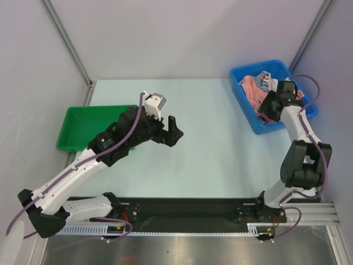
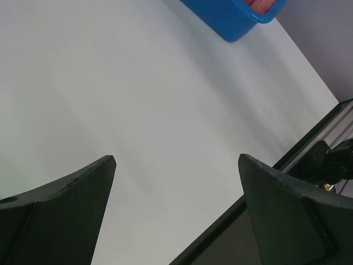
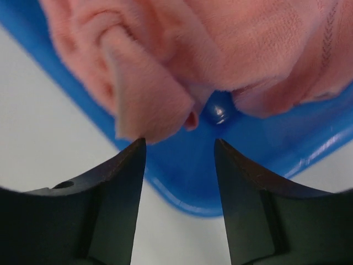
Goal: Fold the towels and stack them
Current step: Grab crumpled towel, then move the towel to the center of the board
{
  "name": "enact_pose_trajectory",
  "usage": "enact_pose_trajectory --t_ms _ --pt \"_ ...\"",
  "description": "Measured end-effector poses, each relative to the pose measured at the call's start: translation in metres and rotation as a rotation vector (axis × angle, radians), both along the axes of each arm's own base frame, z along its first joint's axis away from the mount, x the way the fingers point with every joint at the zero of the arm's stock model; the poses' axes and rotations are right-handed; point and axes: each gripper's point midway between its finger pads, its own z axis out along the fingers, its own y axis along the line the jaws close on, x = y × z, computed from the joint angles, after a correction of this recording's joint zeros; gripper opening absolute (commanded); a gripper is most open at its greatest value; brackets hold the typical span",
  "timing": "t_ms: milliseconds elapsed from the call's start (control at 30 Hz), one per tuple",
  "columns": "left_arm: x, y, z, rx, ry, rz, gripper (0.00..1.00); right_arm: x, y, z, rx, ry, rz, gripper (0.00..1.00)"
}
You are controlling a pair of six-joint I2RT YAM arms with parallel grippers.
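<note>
Towels (image 1: 253, 91) are lying bunched in the blue bin (image 1: 242, 96) at the far right of the table (image 1: 220, 160), and none is looking folded or stacked yet. My right gripper (image 3: 179, 142) is hanging inside the bin with its jaws partly apart and nothing between them; through the gap I am looking straight at the bin floor. A folded-over lobe of the salmon-pink towel (image 3: 237, 44) is drooping just above the tip of one finger (image 3: 118, 182), perhaps brushing it, but I am not gripping it. My left gripper (image 1: 172, 131) is hovering over bare table near the middle, jaws spread wide and holding nothing, with the green tray (image 1: 69, 146) beside that arm.

I am judging the step in hand to be the first pick from the bin. To do it well, I am planning to nudge the right gripper toward the pink lobe so that cloth is sitting between both fingers, not against the outside of one. I am aiming to bite a single layer near an edge rather than the whole bunch, so that only one towel is coming out. I am also minding the bin wall: closing too low is risking a pinch on plastic or a dragged bin. A slow lift should be letting the other towels fall free.
</note>
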Motion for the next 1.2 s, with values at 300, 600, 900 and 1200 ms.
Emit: enact_pose_trajectory --t_ms 300,600,900,1200 --pt "-0.003 0.007 -0.019 0.028 0.021 0.015 1.00 0.023 -0.009 -0.051 0.094 0.052 0.060 0.31" --pt "-0.003 0.007 -0.025 0.035 0.036 0.018 1.00 0.059 -0.003 -0.004 0.057 -0.159 0.180 0.00" --pt "0.007 0.014 -0.021 0.036 0.025 0.062 1.00 0.059 0.035 0.177 -0.038 -0.515 0.295 0.00" --pt "0.066 0.076 0.007 -0.064 0.022 0.313 1.00 -0.059 0.175 0.360 0.038 -0.907 0.679 0.00"
